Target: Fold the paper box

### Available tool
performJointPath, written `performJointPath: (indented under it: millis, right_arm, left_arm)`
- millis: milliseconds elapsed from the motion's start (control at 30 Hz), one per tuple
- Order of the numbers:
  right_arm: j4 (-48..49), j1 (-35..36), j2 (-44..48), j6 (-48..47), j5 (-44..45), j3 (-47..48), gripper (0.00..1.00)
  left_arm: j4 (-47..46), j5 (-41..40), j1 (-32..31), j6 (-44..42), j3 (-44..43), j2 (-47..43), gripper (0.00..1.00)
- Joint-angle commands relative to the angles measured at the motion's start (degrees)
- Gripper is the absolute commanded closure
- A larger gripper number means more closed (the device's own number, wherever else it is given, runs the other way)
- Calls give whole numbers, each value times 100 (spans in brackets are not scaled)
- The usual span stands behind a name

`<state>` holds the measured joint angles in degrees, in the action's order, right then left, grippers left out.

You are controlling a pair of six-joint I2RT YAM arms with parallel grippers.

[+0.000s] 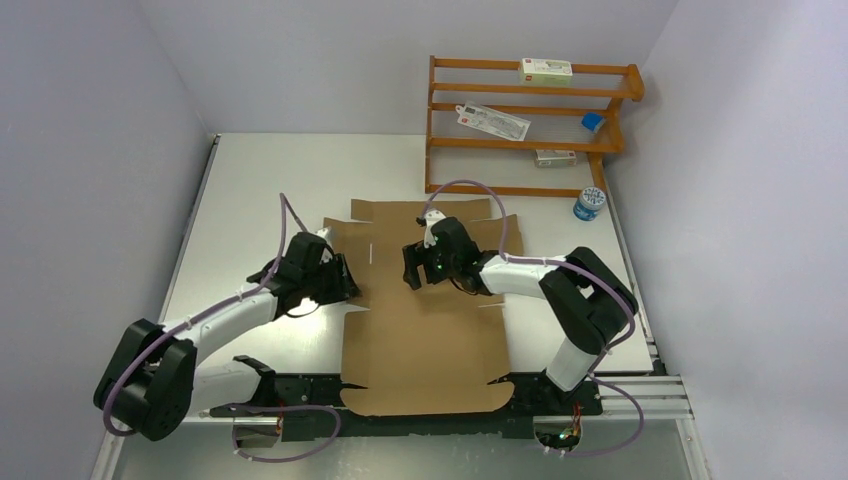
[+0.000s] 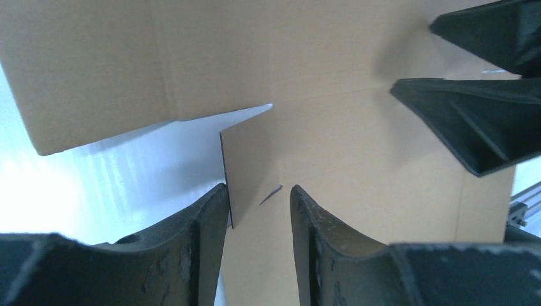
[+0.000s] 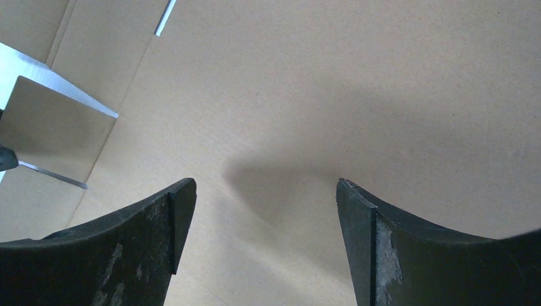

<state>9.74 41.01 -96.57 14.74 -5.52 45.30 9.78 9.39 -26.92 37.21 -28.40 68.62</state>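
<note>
Paper box point(image 1: 425, 330): plain brown corrugated sheet, unprinted, mostly flat on table point(image 1: 260, 180), with creases, slits and notched flaps showing. Left side flap edge looks slightly lifted, sits between left gripper point(image 2: 258, 197) jaws, right against one finger point(image 2: 198, 236). Jaws parted wider than the board, not pinching. Right gripper point(image 3: 265, 191) jaws spread wide, nothing between, bare centre panel directly below, shadowed. Wooden rack point(image 1: 432, 120) well beyond both jaws, past box's far edge.

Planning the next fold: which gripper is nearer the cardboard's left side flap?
Left. The left gripper is at the paper box's left side flap, jaws open around its raised edge. The right gripper is over the middle panel, further right, jaws open.
</note>
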Motion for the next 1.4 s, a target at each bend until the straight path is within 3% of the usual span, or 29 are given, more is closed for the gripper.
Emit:
performJointPath:
  millis: [0, 400, 567, 667, 800, 1033, 1367]
  right_arm:
    - [97, 101, -174, 75, 33, -34, 15]
    - [134, 330, -317, 179, 129, -47, 16]
    - [-15, 342, -207, 120, 173, 63, 15]
    - [-117, 336, 4, 52, 232, 117, 15]
    - [-270, 329, 236, -57, 307, 233, 14]
    - [-462, 294, 310, -197, 395, 452, 13]
    - [-609, 170, 331, -422, 343, 701, 12]
  left_arm:
    - [46, 247, -145, 102, -323, -227, 55]
    - [-261, 101, -848, 398, -399, 141, 57]
    - [233, -216, -906, -1, -822, 214, 53]
    - [854, -686, -647, -519, -1471, 327, 47]
    - [1062, -587, 77, -1074, -2261, 655, 43]
    - [1105, -416, 824, -1475, -3574, 2086, 42]
    - [1610, -408, 1198, -2128, -5344, 4005, 43]
